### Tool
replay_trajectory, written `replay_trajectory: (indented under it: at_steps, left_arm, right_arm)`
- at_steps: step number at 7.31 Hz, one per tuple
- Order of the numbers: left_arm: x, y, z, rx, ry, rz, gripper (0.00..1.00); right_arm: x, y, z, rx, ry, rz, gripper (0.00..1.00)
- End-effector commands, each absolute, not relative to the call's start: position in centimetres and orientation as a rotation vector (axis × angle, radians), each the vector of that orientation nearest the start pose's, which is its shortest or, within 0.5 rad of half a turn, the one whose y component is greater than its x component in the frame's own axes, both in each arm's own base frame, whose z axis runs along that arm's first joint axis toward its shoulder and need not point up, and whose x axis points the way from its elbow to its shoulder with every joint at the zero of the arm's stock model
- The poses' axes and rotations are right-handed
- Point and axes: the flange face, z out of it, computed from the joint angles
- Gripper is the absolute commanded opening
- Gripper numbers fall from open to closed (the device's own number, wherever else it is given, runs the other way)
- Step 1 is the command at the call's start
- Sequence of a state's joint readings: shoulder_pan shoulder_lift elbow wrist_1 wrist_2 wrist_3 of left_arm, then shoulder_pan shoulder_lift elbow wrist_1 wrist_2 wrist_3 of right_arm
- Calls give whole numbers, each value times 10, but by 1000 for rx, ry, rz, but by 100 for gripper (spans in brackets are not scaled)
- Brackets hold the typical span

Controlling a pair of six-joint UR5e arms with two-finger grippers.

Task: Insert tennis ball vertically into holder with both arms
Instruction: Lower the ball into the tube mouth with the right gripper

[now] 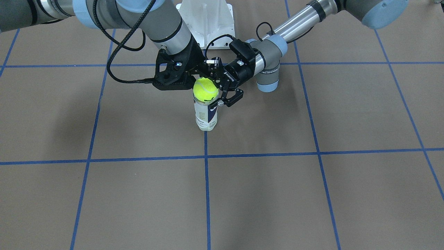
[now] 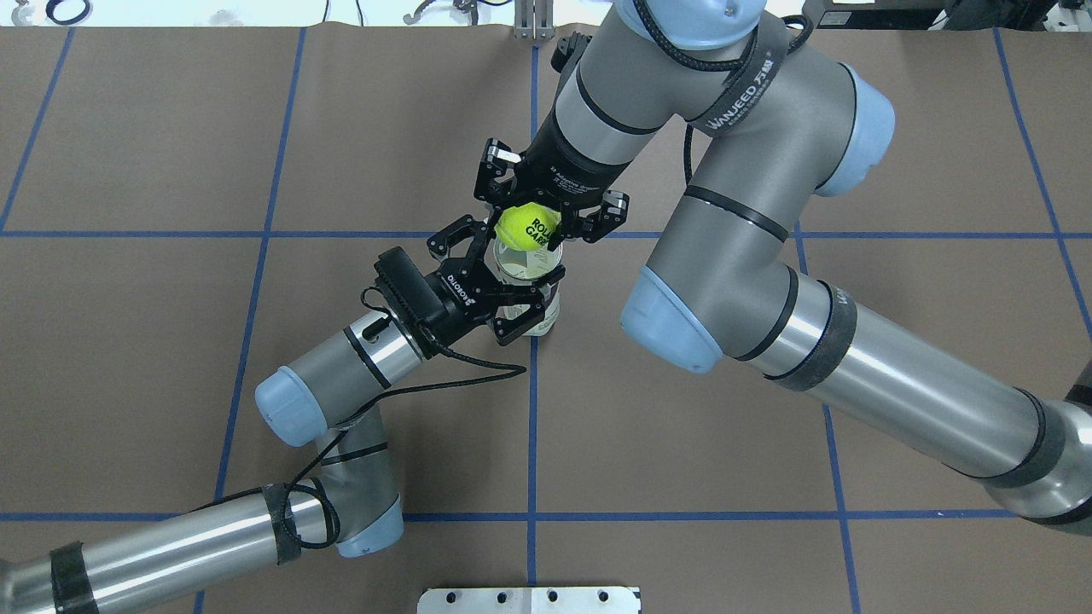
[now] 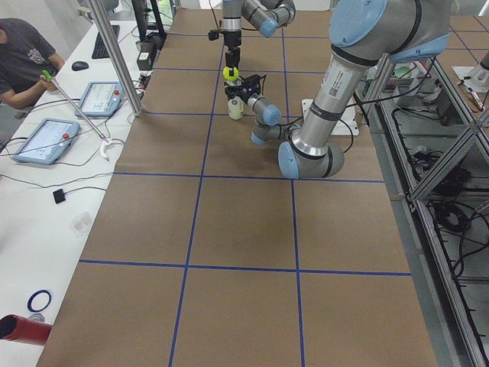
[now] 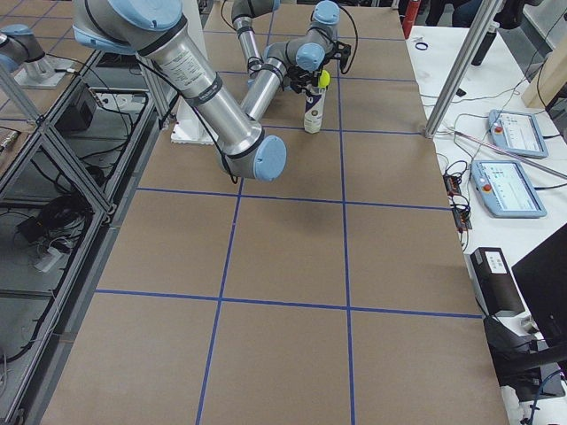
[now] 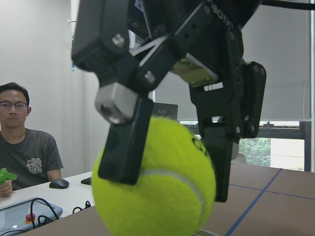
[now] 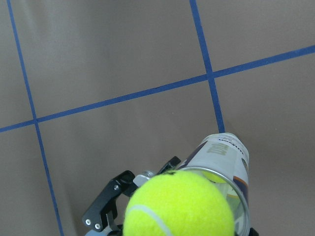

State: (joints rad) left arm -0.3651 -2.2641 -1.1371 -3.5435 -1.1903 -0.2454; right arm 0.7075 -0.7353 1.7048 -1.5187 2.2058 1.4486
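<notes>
Two black two-finger grippers meet at one spot, and we start from them. Our right gripper (image 2: 531,223) points steeply down with its fingers (image 5: 127,142) pressed on either side of the fuzzy yellow-green tennis ball (image 1: 205,90), holding it just above, perhaps touching, the open mouth of the clear plastic cylindrical tennis-ball can with the white and navy label (image 1: 206,116). From there the right arm's (image 2: 768,281) wrist rises, and its grey links fold back over the table in a high bend towards our base.

Our left gripper (image 2: 512,294) lies nearly level, its fingers closed around the upper part of the can just below the ball, keeping the can upright on the brown paper-covered table with blue tape lines (image 1: 312,194). Behind it the left arm's (image 2: 341,375) wrist runs low, bends at a light-blue-capped joint and then stretches back along the table.

Inside the can, below the held ball, the right wrist view shows something yellow-green near the bottom.
</notes>
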Motion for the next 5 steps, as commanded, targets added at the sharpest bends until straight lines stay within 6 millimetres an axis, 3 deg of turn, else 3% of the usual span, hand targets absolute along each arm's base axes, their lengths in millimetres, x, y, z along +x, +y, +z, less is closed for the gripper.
replay_trajectory:
  at_steps: [1,5]
  left_arm:
    - [558,-396,253,1759,1287,120,88]
    - [559,-395,254,1757,1286,122,88]
  right_arm:
    - [-454,-482,83,-133,-1130,193,98]
    - [-452,-479,80,-130,-1138,189,99]
